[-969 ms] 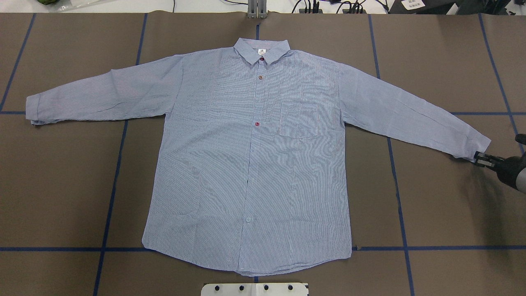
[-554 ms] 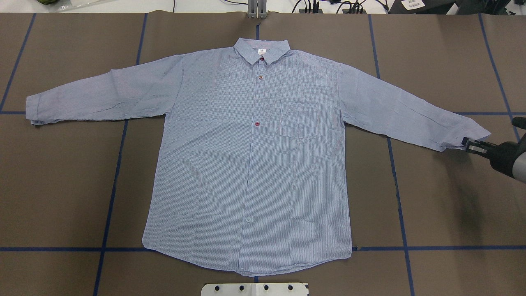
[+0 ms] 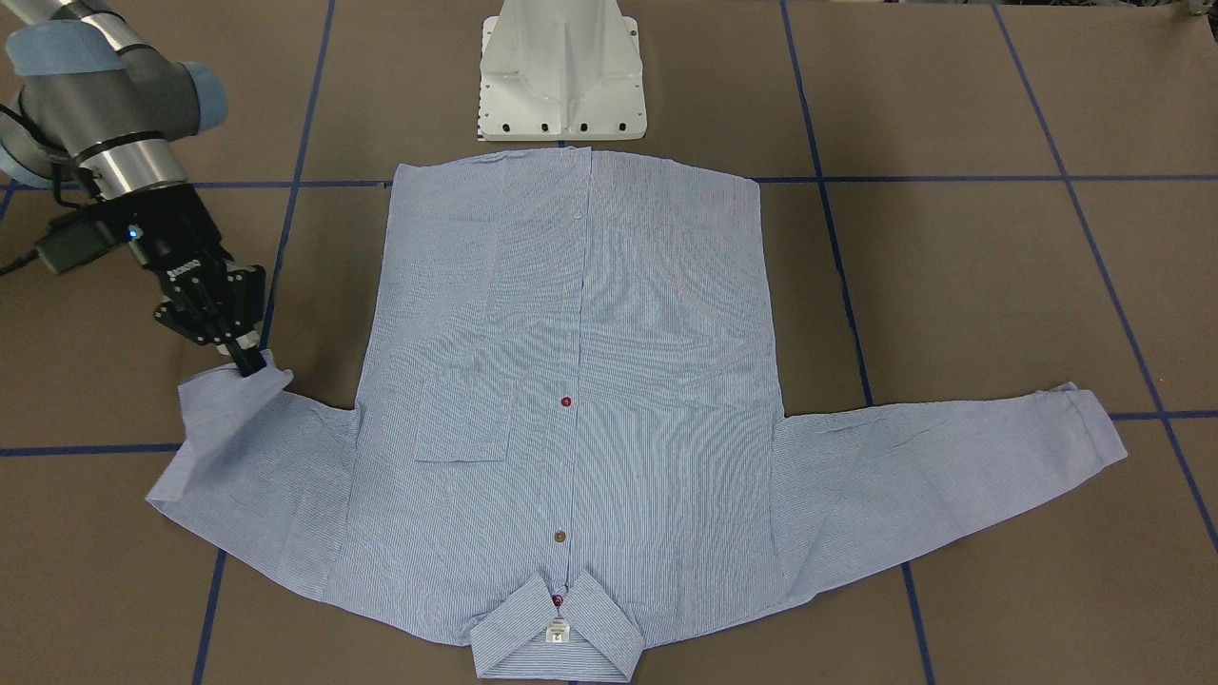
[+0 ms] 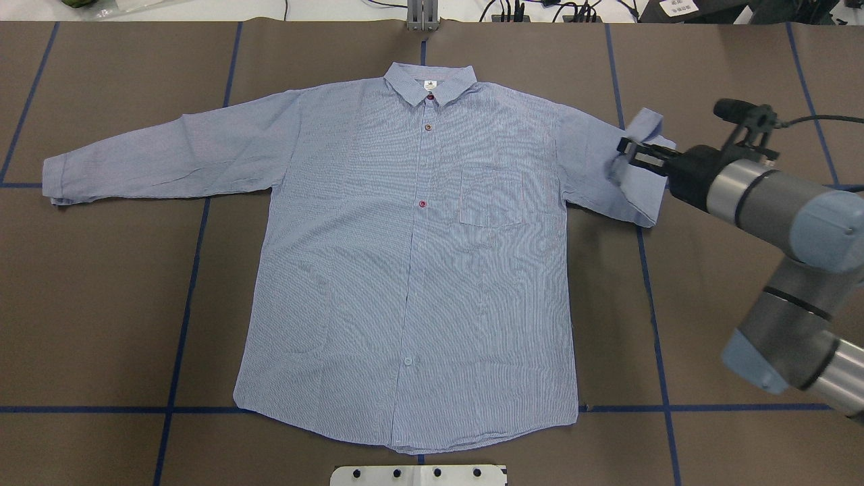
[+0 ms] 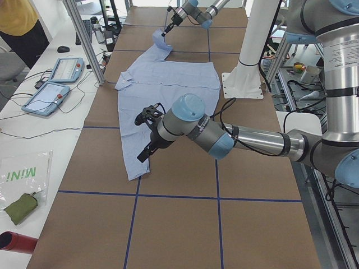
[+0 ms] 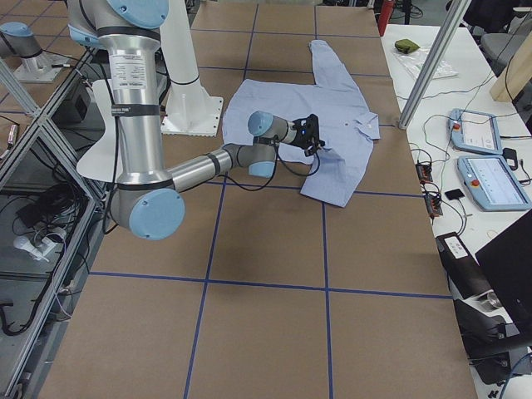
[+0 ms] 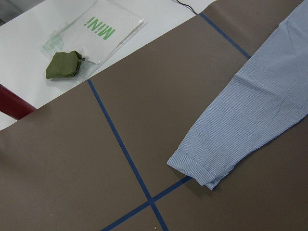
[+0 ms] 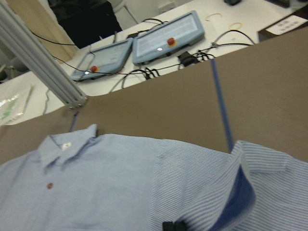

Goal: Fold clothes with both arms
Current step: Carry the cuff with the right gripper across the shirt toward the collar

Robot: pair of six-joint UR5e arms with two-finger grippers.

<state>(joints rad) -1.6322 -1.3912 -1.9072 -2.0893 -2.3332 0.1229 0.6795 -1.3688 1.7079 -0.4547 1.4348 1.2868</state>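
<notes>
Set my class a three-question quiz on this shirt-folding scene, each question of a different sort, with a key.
1. True or false: the right gripper holds the shirt by its collar.
2. Choose one. The sleeve on the robot's left is: A) stretched out flat on the table; B) folded over the collar; C) lifted by a gripper.
3. Fill the gap: the chest pocket lies on the robot's ___ side of the row of buttons.

Key: 1 false, it is shut on the cuff of the other sleeve; 2 A; 3 right.
</notes>
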